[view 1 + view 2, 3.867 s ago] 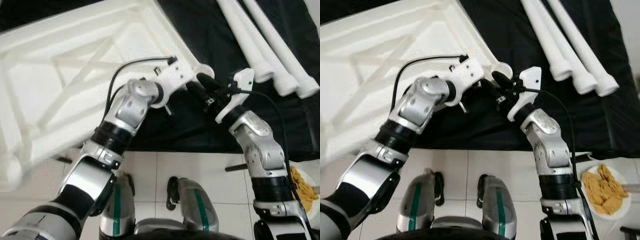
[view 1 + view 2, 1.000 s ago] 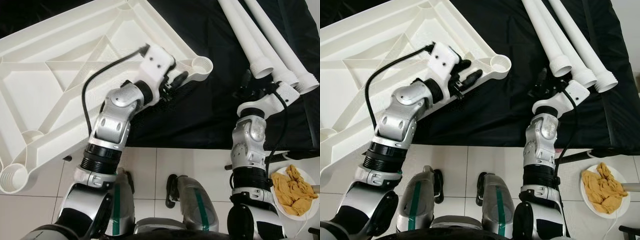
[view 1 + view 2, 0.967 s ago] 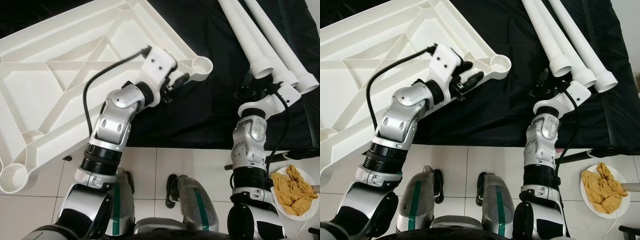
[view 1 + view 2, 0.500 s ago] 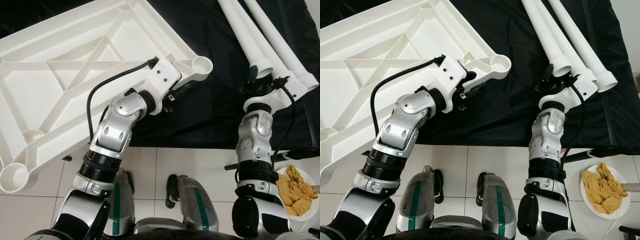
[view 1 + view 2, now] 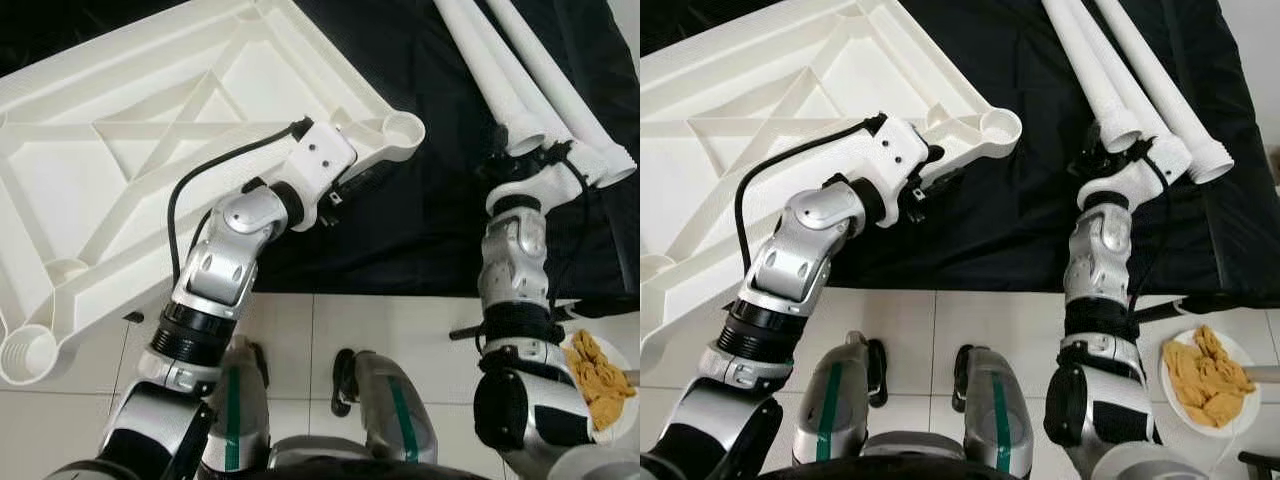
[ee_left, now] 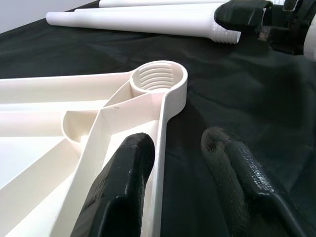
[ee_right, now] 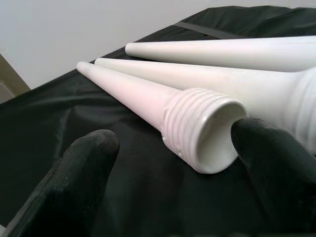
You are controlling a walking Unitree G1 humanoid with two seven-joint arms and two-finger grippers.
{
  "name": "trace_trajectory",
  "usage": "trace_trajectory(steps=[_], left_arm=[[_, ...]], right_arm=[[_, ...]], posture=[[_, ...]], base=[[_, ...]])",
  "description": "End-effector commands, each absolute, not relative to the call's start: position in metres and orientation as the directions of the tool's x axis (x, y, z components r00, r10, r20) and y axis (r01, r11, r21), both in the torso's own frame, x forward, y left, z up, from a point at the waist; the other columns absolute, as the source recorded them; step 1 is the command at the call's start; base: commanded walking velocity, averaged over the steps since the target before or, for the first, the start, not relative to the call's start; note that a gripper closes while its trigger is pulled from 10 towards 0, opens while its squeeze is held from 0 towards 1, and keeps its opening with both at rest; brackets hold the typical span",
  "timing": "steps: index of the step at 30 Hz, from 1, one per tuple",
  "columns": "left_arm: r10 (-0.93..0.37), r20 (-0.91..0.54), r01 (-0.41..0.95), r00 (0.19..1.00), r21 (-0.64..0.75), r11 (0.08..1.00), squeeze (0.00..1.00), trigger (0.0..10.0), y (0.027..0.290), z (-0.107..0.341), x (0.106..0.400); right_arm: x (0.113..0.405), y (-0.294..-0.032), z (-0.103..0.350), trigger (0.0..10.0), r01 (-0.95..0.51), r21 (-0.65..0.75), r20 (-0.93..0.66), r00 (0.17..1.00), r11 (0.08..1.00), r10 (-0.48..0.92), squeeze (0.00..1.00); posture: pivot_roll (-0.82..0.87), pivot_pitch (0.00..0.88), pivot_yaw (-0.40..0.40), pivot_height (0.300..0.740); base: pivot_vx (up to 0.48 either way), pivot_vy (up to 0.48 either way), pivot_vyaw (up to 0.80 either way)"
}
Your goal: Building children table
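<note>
White ribbed plastic table panel (image 5: 150, 150) lies upside down, threaded corner socket (image 5: 403, 128) up; three tapered white plastic legs (image 5: 1110, 70) lie side by side nearby on black cloth.

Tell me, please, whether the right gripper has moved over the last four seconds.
Yes. The right gripper has swung away from the tabletop's corner socket, across the black cloth, to the threaded end of the nearest leg.
</note>
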State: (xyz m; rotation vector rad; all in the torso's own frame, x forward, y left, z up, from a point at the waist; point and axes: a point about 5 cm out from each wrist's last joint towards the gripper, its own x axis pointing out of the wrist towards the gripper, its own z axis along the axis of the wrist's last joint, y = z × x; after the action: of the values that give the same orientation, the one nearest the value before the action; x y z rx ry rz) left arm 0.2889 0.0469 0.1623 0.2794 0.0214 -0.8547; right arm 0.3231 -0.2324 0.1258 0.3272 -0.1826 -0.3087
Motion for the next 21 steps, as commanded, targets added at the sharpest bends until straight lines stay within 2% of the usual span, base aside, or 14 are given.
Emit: trace_trajectory(steps=[1, 21], left_arm=[[-0.699, -0.111, 0.7, 0.706, 0.257, 0.666, 0.0, 10.0, 0.048, 0.166, 0.291], [-0.691, -0.103, 0.688, 0.715, 0.277, 0.671, 0.0, 10.0, 0.048, 0.171, 0.291]], right_arm=[[0.325, -0.233, 0.118, 10.0, 0.27, 0.356, 0.083, 0.944, 0.895, -0.318, 0.0], [0.349, -0.243, 0.126, 10.0, 0.211, 0.446, 0.047, 0.965, 0.87, -0.258, 0.0]], posture=[[0.07, 0.062, -0.022, 0.74], [0.08, 0.062, -0.015, 0.74]], base=[[0.0, 0.0, 0.0], [0.0, 0.0, 0.0]])
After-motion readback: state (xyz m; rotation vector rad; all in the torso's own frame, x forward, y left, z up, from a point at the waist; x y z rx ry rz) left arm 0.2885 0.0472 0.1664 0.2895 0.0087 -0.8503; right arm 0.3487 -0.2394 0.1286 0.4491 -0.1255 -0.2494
